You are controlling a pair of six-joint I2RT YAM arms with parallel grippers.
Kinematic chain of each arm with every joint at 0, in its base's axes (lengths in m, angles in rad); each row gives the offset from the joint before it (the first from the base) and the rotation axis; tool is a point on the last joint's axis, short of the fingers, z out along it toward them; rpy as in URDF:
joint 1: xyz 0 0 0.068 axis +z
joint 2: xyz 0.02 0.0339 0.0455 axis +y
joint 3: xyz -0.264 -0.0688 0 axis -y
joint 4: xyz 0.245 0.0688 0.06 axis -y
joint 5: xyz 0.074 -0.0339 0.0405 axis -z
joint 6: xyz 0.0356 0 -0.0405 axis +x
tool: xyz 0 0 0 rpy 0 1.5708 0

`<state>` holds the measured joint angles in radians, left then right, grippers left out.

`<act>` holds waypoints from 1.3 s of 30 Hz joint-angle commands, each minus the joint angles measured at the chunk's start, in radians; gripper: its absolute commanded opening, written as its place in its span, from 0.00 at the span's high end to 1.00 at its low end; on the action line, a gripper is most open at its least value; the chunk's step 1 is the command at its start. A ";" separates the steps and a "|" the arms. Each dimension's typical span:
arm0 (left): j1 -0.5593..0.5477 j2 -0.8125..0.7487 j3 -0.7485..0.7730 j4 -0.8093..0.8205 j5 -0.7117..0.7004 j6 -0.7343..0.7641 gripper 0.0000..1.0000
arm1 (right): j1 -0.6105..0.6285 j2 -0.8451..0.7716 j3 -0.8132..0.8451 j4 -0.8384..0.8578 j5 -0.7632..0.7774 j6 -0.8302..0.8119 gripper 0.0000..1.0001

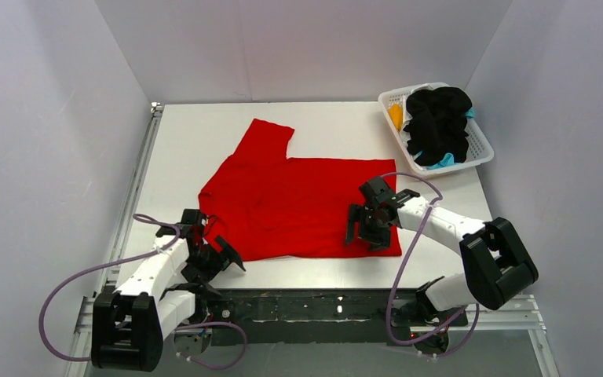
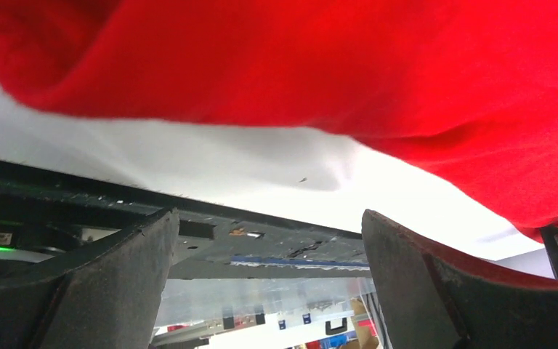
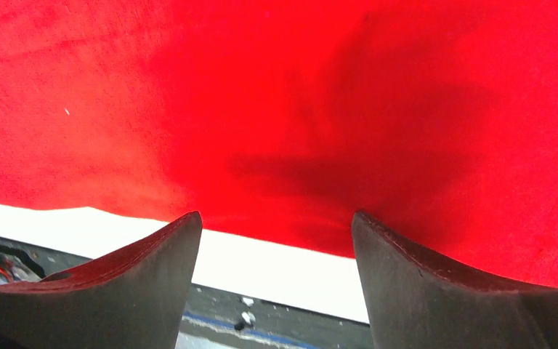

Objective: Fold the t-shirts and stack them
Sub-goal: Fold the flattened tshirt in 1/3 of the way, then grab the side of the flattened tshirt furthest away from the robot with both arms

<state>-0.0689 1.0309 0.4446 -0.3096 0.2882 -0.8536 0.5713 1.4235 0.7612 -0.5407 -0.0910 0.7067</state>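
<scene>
White counter (image 1: 322,126) fills a plain, white-walled booth. At its near edge the left tool (image 1: 221,258) is released, jaws wide, just beside the hem of the red t-shirt (image 1: 298,208). The right tool (image 1: 365,234), also released, hangs over that shirt's near right corner, gripping nothing. The shirt lies spread mid-counter. In the far right corner a white basket (image 1: 483,153) holds a crumpled black t-shirt (image 1: 438,122), with orange-yellow cloth (image 1: 396,116) and teal cloth (image 1: 445,161) peeking out.

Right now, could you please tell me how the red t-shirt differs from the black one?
The red t-shirt lies spread nearly flat on the table; the black t-shirt is bunched up in the white basket. The red one covers mid-table; the black one sits at the far right corner. Both are plain solid-coloured cloth.
</scene>
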 commanded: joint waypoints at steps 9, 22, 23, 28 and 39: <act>-0.009 -0.172 0.141 -0.284 0.018 0.029 0.02 | 0.039 -0.133 0.016 -0.231 -0.002 0.015 0.16; -0.007 0.360 0.360 0.166 -0.011 0.029 0.02 | 0.029 0.011 0.202 -0.014 0.258 -0.033 0.13; -0.008 0.408 0.363 0.192 0.010 0.017 0.02 | 0.029 0.042 0.209 -0.013 0.272 -0.038 0.13; -0.014 0.452 0.323 0.183 -0.022 0.052 0.02 | 0.029 0.107 0.160 -0.041 0.322 -0.041 0.13; -0.019 0.247 0.030 0.036 0.050 0.034 0.02 | 0.037 -0.012 -0.081 -0.043 0.084 -0.007 0.14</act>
<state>-0.0757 1.3174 0.6258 -0.0097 0.3393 -0.8169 0.6003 1.4269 0.7658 -0.5194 0.1196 0.6754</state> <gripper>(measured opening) 0.981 0.860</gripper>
